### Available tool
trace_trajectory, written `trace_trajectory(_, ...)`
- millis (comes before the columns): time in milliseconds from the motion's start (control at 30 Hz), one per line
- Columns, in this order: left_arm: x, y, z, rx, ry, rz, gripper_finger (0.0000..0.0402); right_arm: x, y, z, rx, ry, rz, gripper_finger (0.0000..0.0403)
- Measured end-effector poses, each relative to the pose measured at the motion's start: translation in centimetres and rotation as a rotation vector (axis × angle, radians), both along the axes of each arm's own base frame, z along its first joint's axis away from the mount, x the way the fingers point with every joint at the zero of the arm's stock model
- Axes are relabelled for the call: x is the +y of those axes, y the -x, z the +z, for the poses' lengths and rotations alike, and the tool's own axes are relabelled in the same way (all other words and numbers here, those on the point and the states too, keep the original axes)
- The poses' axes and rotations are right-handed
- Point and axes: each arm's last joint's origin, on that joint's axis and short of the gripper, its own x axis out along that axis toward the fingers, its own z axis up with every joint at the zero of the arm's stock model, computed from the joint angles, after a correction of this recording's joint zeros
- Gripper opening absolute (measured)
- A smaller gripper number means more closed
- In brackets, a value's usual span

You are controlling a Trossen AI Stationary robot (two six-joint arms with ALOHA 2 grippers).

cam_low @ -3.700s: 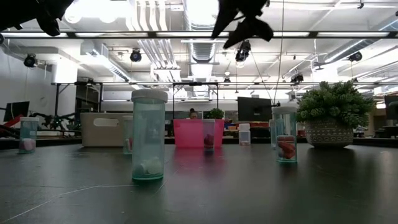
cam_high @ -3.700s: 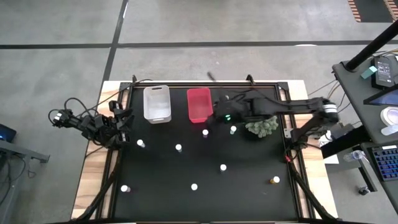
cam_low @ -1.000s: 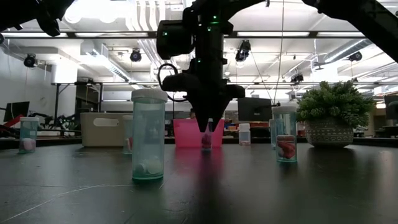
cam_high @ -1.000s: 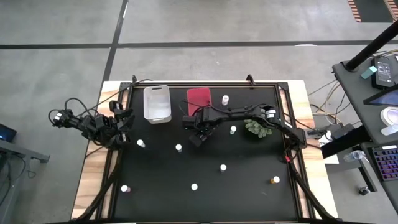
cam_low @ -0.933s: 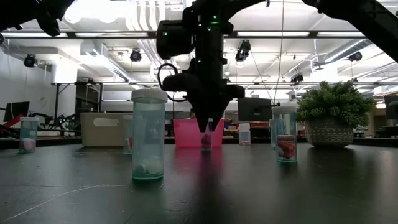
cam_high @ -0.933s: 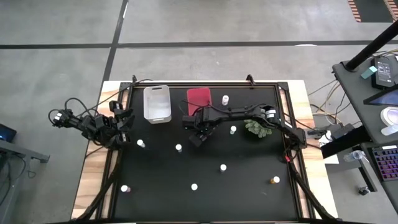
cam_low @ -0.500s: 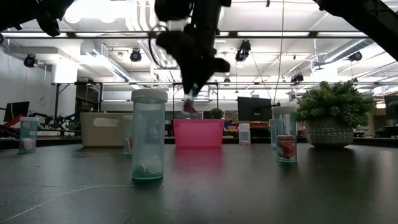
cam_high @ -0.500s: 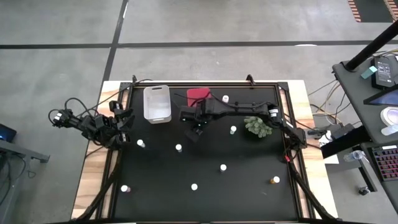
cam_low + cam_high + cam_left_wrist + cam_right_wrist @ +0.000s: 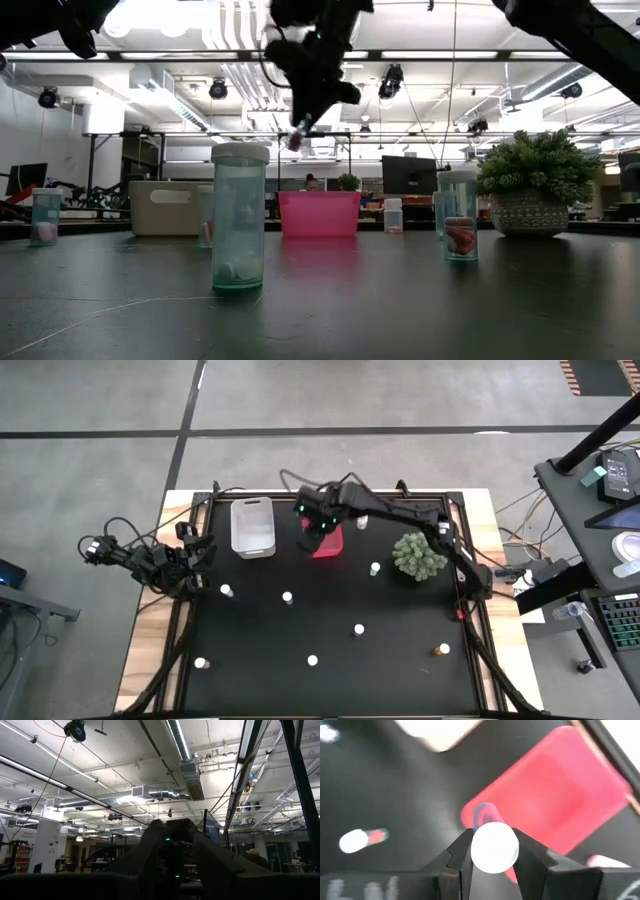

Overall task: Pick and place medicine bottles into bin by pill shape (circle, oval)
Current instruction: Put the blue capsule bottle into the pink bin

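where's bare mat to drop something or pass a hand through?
Widest bare patch: the black mat along the near edge, between the white-capped bottle and the amber bottle. Crowded at the back: translucent whitish tub, red tub, right hand gripping a small bottle, green spiky plant.

Green spiky plant (image 9: 419,555) in patterned pot (image 9: 529,213) on black table (image 9: 330,680) (right side); monitors (image 9: 409,174) in room beyond.
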Motion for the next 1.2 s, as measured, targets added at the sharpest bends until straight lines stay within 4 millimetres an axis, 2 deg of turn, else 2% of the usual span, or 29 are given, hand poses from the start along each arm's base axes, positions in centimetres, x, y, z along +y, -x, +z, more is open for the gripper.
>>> trace_trajectory(267, 0.0, 0.0, 0.0, 0.0, 0.0, 0.0, 0.0111, -7.1, 2.7, -0.1, 0.027, -0.003, -0.144, 0.0105)
trace_trajectory(467, 0.0, 0.0, 0.0, -0.001, 0.0, 0.001, 0.0111, -10.2, 4.5, -0.2, 0.046, -0.032, -0.188, 0.0105)
trace_trajectory(667, 0.0, 0.0, 0.0, -0.004, 0.001, 0.001, 0.0111, -11.6, 5.3, -0.3, 0.027, -0.075, -0.194, 0.0105)
trace_trajectory(867, 0.0, 0.0, 0.1, -0.007, 0.002, 0.001, 0.0111, -11.9, 4.7, -0.8, 0.003, -0.081, -0.181, 0.0105)
trace_trajectory(1200, 0.0, 0.0, 0.1, -0.007, 0.002, 0.002, 0.0111, -13.0, 2.6, -5.2, 0.014, -0.118, -0.158, 0.0105)
